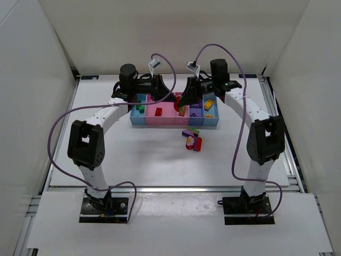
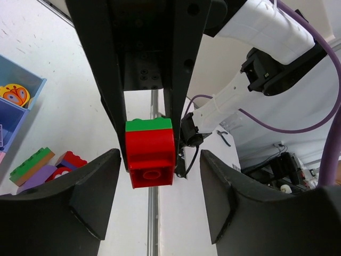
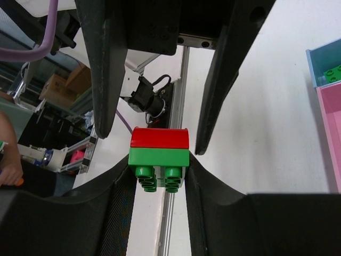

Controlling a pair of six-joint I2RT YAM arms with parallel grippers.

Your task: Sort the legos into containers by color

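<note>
Red brick (image 2: 151, 160) and green brick (image 3: 159, 156) are pressed together as one stacked pair. The pair is clamped between the fingers of the right gripper (image 3: 160, 168), which pinch the green half on both flanks. The left gripper (image 2: 160, 157) faces it with its jaws spread. Its fingers (image 2: 80, 197) stand either side of the red half without touching, with a sliver of gap on one side and a wider one on the other. The red piece shows a round socket on the end turned to the left wrist camera, and the green one shows its studs to the right wrist camera.

From above, both grippers meet over the middle of the containers (image 1: 139, 121). The pair seems to hang above a pink bin, though the arms hide just which one. Loose legos (image 1: 192, 140) lie in a small cluster on the white table (image 1: 133, 160) just in front of the row, between the two arms. White walls (image 1: 32, 106) close in the table on the left, right and far sides.
</note>
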